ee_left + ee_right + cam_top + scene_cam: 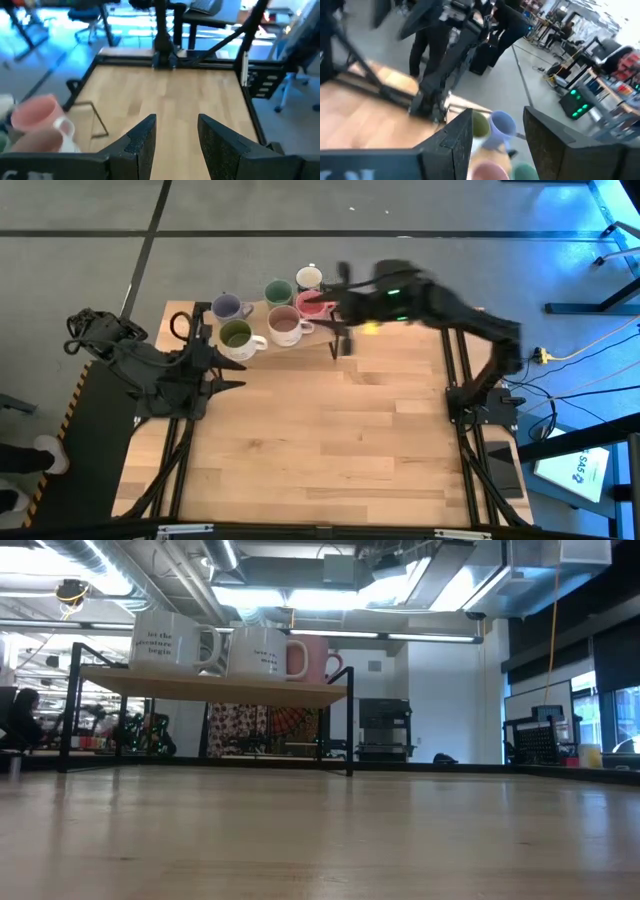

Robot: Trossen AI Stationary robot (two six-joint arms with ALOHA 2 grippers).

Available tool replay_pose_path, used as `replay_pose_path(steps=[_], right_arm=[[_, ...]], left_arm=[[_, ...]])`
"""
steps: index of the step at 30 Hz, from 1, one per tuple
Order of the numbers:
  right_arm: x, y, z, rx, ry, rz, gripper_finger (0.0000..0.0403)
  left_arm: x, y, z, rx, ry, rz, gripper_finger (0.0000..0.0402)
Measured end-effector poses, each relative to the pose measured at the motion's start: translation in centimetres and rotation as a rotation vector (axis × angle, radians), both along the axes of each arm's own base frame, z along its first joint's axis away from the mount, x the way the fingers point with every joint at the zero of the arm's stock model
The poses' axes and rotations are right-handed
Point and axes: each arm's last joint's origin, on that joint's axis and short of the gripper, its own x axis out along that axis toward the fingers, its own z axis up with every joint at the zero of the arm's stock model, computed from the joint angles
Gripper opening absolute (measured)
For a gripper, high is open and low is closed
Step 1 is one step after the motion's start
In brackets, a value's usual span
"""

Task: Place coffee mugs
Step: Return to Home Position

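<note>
Coffee mugs (280, 320): all six bunched on the shelf (215, 692) at the worktop's (330, 440) far edge, nearer the far-left corner. Far row, from the left-edge side: lavender-blue mug (228, 307), teal-green mug (278, 292), white mug (309, 278). Near row, same order: green mug with white handle (237, 335), pale mug with brown inside (285, 326), pink mug (312, 304). All upright, openings up.

Low view: shelf board raised on dark legs, with two pale lettered mugs and the pink one side by side on top.

Right gripper (497, 117): released, fingers partly open and gripping nothing. Over the shelf's right end, just beside the pink mug; cannot tell whether touching, too smeared from above. Lavender-blue and green mugs framed in the gap in the right wrist view. Right arm (470, 325) stretched in from its base at the right edge.

Left gripper (176, 119): also released, fingers apart. Over the worktop's left side, near the green mug with white handle but clear of it, aimed across toward the right edge.
</note>
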Motion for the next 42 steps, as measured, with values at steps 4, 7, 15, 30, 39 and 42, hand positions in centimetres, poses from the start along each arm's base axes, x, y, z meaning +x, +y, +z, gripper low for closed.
replay_pose_path(steps=[4, 7, 15, 30, 39, 42], right_arm=[[-7.3, 1.0, 4.1, -0.098, -0.026, 0.025, 0.016], [-13.3, 1.9, 7.0, -0.141, -0.113, 0.025, 0.016], [-24.2, 2.9, 5.2, -0.168, -0.098, -0.125, 0.016], [-31.4, 3.6, -16.8, 0.081, -0.346, -0.264, 0.016], [-29.8, 3.4, -23.5, 0.134, -0.307, -0.241, 0.016], [-28.6, 3.3, -25.8, 0.14, -0.271, -0.215, 0.016]], left_arm=[[0.4, -0.1, 0.6, 0.074, -0.067, 0.026, 0.0139], [0.3, 0.1, 1.8, 0.081, -0.175, 0.06, 0.0139], [-4.5, 3.5, 1.3, -0.044, -0.282, 0.115, 0.0139], [-6.7, 4.8, -10.7, -0.224, -0.373, 0.105, 0.0139], [-6.5, 4.6, -16.9, -0.291, -0.428, 0.112, 0.0139], [-6.0, 4.4, -19.3, -0.3, -0.436, 0.116, 0.0139]])
